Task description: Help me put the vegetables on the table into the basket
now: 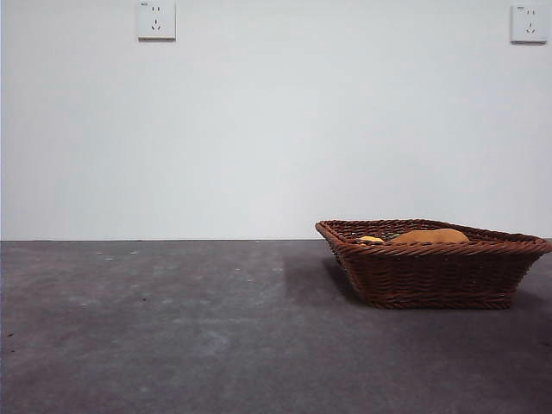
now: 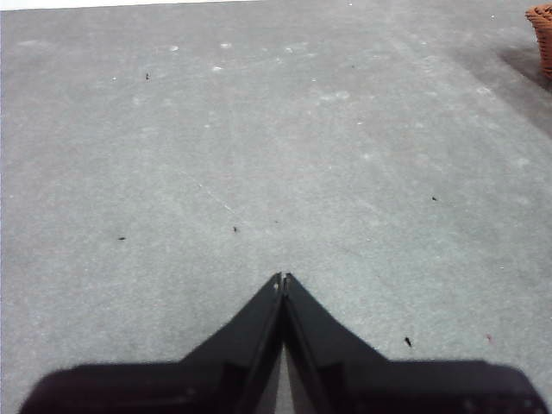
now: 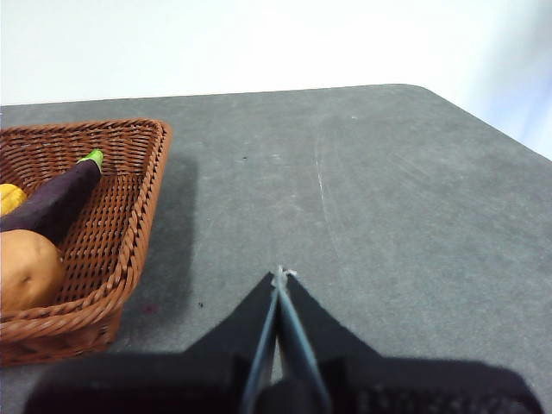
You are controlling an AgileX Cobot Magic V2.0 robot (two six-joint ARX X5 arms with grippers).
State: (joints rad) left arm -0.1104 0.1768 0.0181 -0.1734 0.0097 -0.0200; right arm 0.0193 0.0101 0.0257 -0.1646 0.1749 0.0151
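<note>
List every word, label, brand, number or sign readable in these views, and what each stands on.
None can be read.
Left wall socket: a tiny mark at its top corner, too small to read.
Right wall socket: the same kind of mark, also too small to read.
Basket, potato, eggplant and table: no text or labels show.

I see wicker basket (image 1: 431,274) on counter (image 1: 172,328) at 3 o'clock; potato (image 3: 26,269), yellow piece (image 3: 9,197), purple eggplant (image 3: 53,203) lying inside.
</note>
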